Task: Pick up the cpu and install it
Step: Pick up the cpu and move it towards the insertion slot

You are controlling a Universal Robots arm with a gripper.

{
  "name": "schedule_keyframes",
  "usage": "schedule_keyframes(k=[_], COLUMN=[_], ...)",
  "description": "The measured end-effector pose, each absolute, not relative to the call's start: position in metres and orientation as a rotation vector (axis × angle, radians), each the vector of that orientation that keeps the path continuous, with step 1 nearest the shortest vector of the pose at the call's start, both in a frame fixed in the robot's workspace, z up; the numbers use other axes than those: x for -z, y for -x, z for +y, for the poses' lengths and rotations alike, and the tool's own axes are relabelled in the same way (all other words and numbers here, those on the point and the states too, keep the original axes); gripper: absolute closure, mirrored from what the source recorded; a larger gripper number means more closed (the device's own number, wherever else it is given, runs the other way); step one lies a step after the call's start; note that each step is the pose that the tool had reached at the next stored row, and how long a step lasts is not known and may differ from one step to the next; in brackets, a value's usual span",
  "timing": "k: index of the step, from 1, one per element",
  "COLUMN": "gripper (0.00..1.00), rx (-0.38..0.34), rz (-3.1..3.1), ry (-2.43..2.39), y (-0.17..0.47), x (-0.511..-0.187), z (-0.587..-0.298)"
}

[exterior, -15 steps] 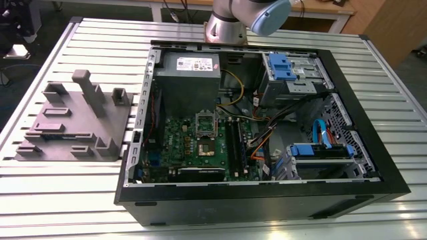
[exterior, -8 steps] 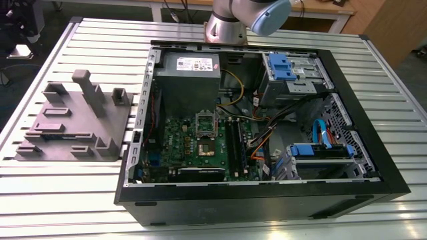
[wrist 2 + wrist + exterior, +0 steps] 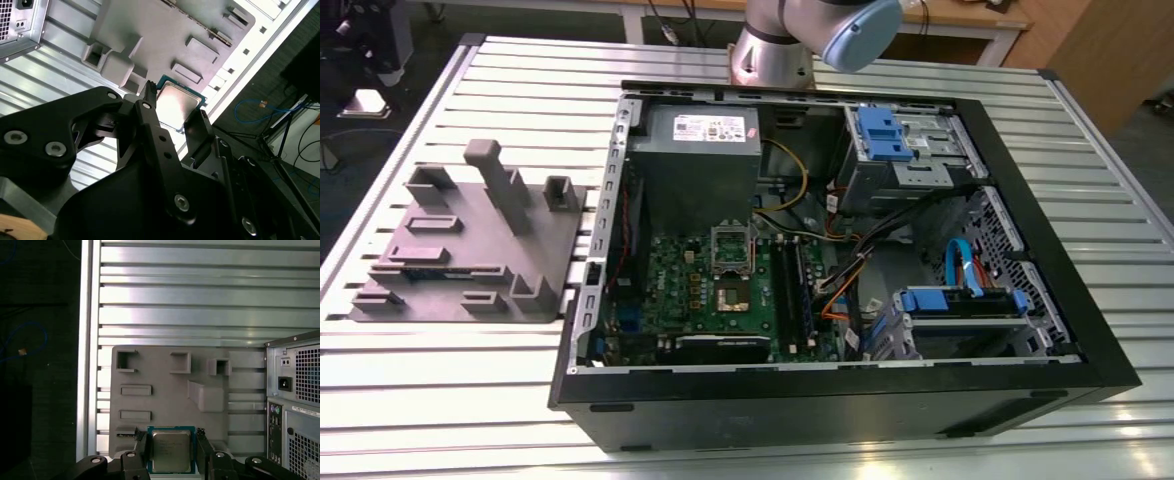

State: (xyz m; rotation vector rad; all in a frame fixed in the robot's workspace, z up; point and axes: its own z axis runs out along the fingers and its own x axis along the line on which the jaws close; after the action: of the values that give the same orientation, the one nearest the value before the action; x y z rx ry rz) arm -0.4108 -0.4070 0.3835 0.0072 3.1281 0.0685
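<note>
A ribbed metal worktop of long silver slats catches pale glare. Past its far edge stand a wooden desk and a wooden cabinet. On the exterior view's left lies dark floor, where a blue cable trails.

A robotics lab: slotted aluminium bench, opened computer tower, grey fixture tray (robot arm mounted behind).

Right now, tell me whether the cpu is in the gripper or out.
In: both wrist views show the cpu clamped between the fingers of the gripper, with the grey tray behind it.
</note>
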Motion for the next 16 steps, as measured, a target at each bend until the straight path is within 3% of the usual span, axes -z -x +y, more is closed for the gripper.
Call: schedule_keyframes(k=[16], gripper=[0.53], rx=[-0.069], rz=[3.128], ry=[-0.007], y=[0.406], x=[-0.3834], z=[-0.407])
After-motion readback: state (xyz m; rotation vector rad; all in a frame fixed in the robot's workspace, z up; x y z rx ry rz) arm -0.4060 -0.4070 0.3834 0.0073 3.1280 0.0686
